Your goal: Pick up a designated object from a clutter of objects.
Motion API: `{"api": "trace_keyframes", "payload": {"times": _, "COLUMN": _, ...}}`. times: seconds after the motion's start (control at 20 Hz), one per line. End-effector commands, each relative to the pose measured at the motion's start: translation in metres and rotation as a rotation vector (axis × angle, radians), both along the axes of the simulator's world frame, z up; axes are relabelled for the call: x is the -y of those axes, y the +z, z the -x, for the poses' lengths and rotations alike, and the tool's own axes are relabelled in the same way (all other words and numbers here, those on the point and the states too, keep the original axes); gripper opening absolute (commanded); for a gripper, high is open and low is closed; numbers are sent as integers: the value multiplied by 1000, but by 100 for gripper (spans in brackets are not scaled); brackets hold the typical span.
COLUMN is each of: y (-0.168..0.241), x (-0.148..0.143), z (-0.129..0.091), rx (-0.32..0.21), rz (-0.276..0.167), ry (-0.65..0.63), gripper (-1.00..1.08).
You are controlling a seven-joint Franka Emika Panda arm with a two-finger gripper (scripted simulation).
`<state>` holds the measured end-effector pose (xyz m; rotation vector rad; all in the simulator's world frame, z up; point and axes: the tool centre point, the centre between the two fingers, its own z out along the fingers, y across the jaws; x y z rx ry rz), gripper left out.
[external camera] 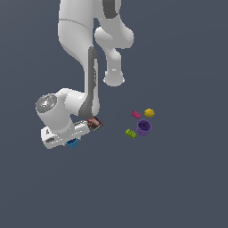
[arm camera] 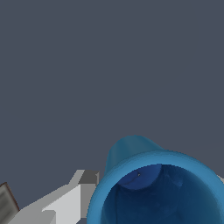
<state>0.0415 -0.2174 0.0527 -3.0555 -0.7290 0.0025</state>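
Observation:
The designated object, a bright blue cup (external camera: 71,143), shows as a small blue patch under my hand at the exterior view's lower left. In the wrist view the blue cup (arm camera: 157,192) fills the lower corner, tilted, its hollow inside facing the camera. My gripper (arm camera: 155,188) straddles it: one grey finger (arm camera: 81,192) lies against its outer wall, and the other only peeks in at the frame's edge. The gripper (external camera: 71,140) appears shut on the cup. The rest of the clutter lies apart, towards the exterior view's right.
A brown-red box (external camera: 94,123) lies right beside my hand, and its edge shows in the wrist view (arm camera: 5,203). Further towards the exterior view's right sit a purple cup (external camera: 143,128), a green brick (external camera: 130,133), a pink brick (external camera: 136,114) and a yellow lump (external camera: 149,112).

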Motion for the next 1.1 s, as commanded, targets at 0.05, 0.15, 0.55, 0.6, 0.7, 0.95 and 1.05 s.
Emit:
{"api": "trace_keyframes", "payload": {"times": 0.05, "y": 15, "x": -21, "z": -3, "rx": 2, "rz": 0, "ry": 1, "gripper": -100}}
{"api": "trace_keyframes", "payload": {"times": 0.15, "y": 26, "x": -37, "z": -5, "rx": 2, "rz": 0, "ry": 1, "gripper": -100}}
{"api": "trace_keyframes", "payload": {"times": 0.55, "y": 84, "x": -121, "z": -14, "rx": 2, "rz": 2, "ry": 2, "gripper": -100}}
{"api": "trace_keyframes", "payload": {"times": 0.6, "y": 91, "x": -132, "z": -15, "rx": 2, "rz": 2, "ry": 2, "gripper": -100}}
{"api": "trace_keyframes", "payload": {"times": 0.7, "y": 107, "x": -154, "z": -18, "rx": 2, "rz": 2, "ry": 2, "gripper": -100}}
{"api": "trace_keyframes", "payload": {"times": 0.95, "y": 145, "x": -208, "z": -25, "rx": 2, "rz": 3, "ry": 2, "gripper": -100}}
{"api": "trace_keyframes", "payload": {"times": 1.05, "y": 160, "x": -230, "z": -28, "rx": 2, "rz": 3, "ry": 2, "gripper": -100}}
